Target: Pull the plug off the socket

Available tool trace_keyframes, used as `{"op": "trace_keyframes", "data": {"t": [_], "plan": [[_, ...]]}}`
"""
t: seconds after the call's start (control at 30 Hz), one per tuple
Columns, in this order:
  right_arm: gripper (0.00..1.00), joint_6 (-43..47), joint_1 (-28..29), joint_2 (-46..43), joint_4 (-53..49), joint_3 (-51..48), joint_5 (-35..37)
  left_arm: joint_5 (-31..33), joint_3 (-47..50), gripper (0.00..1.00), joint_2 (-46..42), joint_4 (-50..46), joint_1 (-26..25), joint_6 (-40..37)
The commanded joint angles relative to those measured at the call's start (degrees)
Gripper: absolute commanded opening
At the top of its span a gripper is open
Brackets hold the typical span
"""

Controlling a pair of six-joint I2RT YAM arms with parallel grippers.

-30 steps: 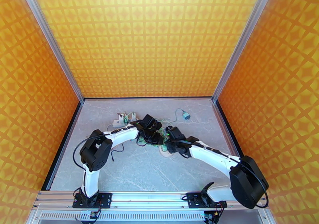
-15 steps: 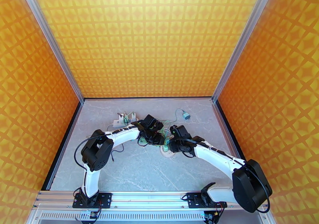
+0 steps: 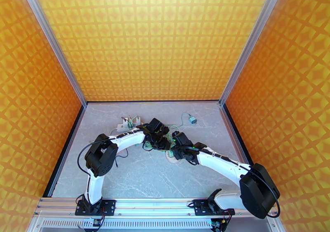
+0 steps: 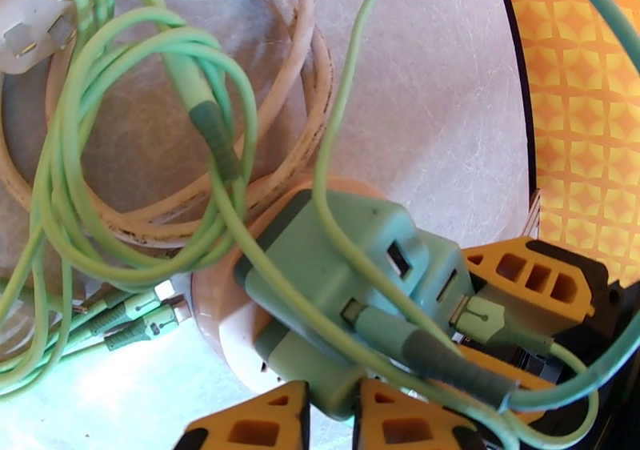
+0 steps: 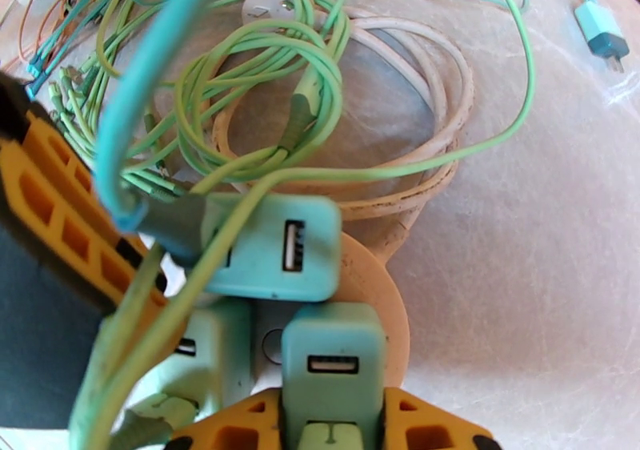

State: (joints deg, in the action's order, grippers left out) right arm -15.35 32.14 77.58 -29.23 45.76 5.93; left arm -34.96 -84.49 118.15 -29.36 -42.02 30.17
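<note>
A round pale socket [image 3: 169, 157] [image 4: 220, 327] [image 5: 372, 291] lies mid-table and carries several green plugs. In the left wrist view my left gripper [image 4: 332, 399] [image 3: 161, 143] is shut on another green plug below the large one, which lies tilted across the socket. That large plug [image 5: 272, 247] also shows in the right wrist view, with a USB slot and a cable in it. My right gripper [image 5: 332, 415] [image 3: 175, 149] is shut on a smaller green plug [image 5: 332, 347] standing on the socket. One right finger [image 4: 528, 275] is orange beside it.
A tangle of green cables [image 4: 120, 163] [image 5: 240, 83] and a coiled white cord [image 5: 432, 83] lie around the socket. A loose teal adapter [image 3: 192, 120] [image 5: 600, 31] lies at the back right and a white bracket [image 3: 123, 125] at the back left. Orange walls enclose the table.
The right wrist swung slightly to the right and came back toward the socket. The left gripper has barely moved, and both grips stayed as they were.
</note>
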Motion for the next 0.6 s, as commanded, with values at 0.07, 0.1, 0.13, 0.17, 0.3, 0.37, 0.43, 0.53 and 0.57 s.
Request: {"op": "trace_keyframes", "data": {"t": [0.07,0.1,0.13,0.17,0.3,0.37,0.43,0.53,0.57], "plan": [[0.06,-3.19,-4.95,-5.68,8.63,0.87,-10.15,11.57,5.77,0.17,9.71,-11.02,-2.01,-1.39],[0.06,-3.19,-5.20,-5.77,8.49,1.12,-10.46,11.59,5.75,0.17,9.74,-10.97,-2.01,-1.37],[0.06,-3.19,-5.31,-5.73,8.40,1.25,-10.74,11.63,5.83,0.18,9.75,-10.90,-2.01,-1.39],[0.05,-3.06,-5.30,-5.62,8.40,1.50,-11.06,11.58,5.83,0.17,9.73,-10.94,-2.01,-1.41],[0.06,-2.28,-5.14,-4.68,8.15,1.88,-11.93,11.58,5.84,0.18,9.65,-10.80,-2.06,-1.26],[0.06,-1.61,-4.26,-4.33,7.69,2.13,-10.78,11.58,5.53,0.17,9.65,-10.80,-2.10,-1.29],[0.06,-0.55,-2.17,-3.83,6.69,2.72,-8.24,11.58,5.33,0.18,9.74,-11.01,-2.25,-1.31],[0.06,1.09,1.96,-2.22,4.76,4.29,-4.07,11.58,4.85,0.18,10.07,-11.35,-2.45,-1.41],[0.06,1.47,3.30,-1.53,4.33,4.79,-2.91,11.58,4.64,0.18,10.22,-11.51,-2.54,-1.42]]}}
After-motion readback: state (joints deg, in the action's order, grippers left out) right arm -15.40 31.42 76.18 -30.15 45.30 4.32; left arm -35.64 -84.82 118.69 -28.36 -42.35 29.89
